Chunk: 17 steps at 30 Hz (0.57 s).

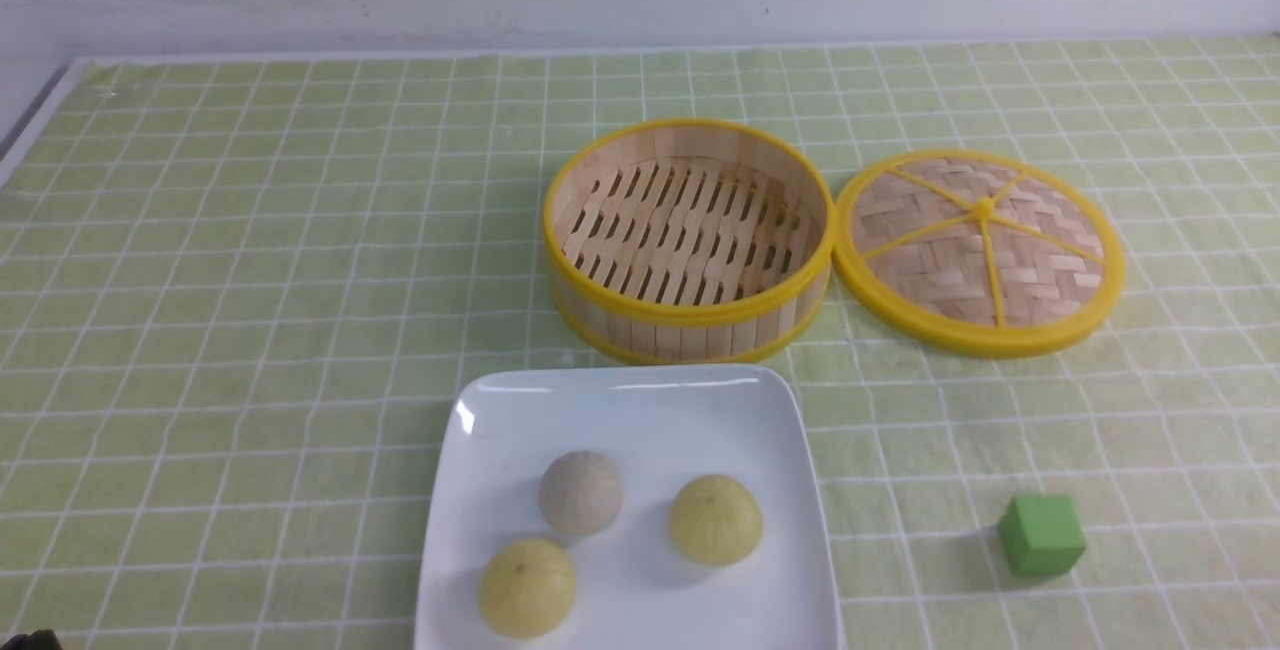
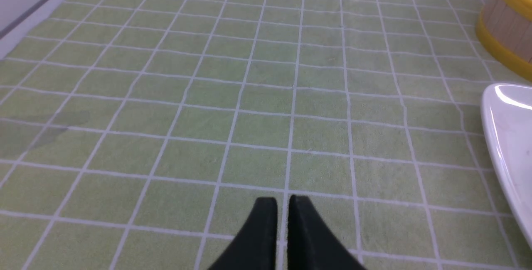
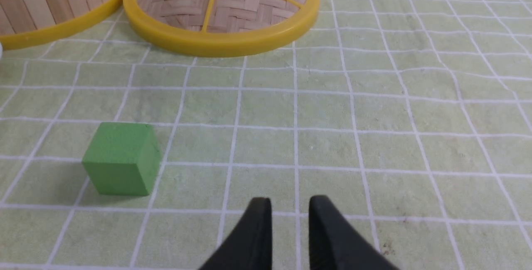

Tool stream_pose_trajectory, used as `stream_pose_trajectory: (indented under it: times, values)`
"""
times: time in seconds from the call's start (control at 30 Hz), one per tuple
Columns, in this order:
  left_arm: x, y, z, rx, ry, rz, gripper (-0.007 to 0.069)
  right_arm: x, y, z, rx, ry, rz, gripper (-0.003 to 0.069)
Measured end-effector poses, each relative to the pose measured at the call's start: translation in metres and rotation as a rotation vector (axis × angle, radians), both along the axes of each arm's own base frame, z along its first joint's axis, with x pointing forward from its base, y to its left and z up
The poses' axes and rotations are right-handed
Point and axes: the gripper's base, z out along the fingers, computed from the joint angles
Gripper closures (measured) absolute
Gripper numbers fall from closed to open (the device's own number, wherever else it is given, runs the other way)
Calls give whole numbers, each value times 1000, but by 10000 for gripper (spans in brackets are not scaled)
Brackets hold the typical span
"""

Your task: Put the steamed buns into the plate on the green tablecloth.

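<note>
**White plate holds all three buns**

White and glossy, the plate (image 1: 640, 420) sits on the green tablecloth (image 1: 250, 280) at the near edge of the front view, and the three steamed buns rest inside it, apart from one another. The greyish bun (image 1: 581, 491) lies toward the plate's middle, one pale yellow bun (image 1: 715, 519) to its right, and the other yellow bun (image 1: 527, 587) nearest the camera. Just behind the plate stands the bamboo steamer (image 1: 688, 240), with nothing on its slatted floor. Its woven lid (image 1: 978, 250) lies flat on the cloth, touching or just beside the steamer's right side. A green cube (image 1: 1041, 533) sits on the cloth to the right of the plate, apart from it.

Only a sliver of the left arm shows in the front view, in the bottom left corner. In the left wrist view, the left gripper (image 2: 282, 205) hangs over bare cloth with its jaws nearly together, only a thin slit between them, and nothing held. In the right wrist view, the right gripper (image 3: 289, 207) has its jaws parted by a narrow gap, nothing between them, over the cloth near the cube.
</note>
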Motion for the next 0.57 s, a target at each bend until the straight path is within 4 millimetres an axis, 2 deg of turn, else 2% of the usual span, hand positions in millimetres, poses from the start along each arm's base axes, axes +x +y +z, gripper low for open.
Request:
stream_pose_trajectory:
  times: [0.57]
  values:
    - [0, 0, 0, 2, 0, 0, 556, 0, 0, 0, 0, 0, 0, 468]
